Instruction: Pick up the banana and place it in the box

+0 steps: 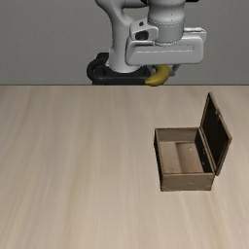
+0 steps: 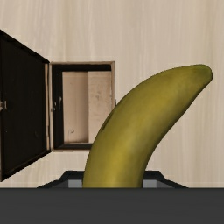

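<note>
Carrying: the tool (image 1: 156,66) is closed on the banana (image 1: 159,75), gripping it around its middle. In the wrist view one end of the fruit (image 2: 144,122) curves out away from the fingers.
Banana position: up in the air, clear of the surface (image 1: 78,165), close under the arm and well apart from the box (image 1: 185,181).
Box: stands on the surface toward the exterior view's right. Its lid (image 1: 218,136) is swung up and open. The inside (image 2: 83,109) shows bare wood with nothing in it.
Done so far: the pick-up looks complete, since the banana hangs off the surface in the tool's grip.
Left to do: carry the banana across to the box, bring it down over the opening beside the raised lid, and let go. I judge the task roughly half done.
Watch for: the banana is long, so it may need lining up with the box's longer side to drop in cleanly.
Count: one banana, one box with one hinged lid, one tool.
</note>
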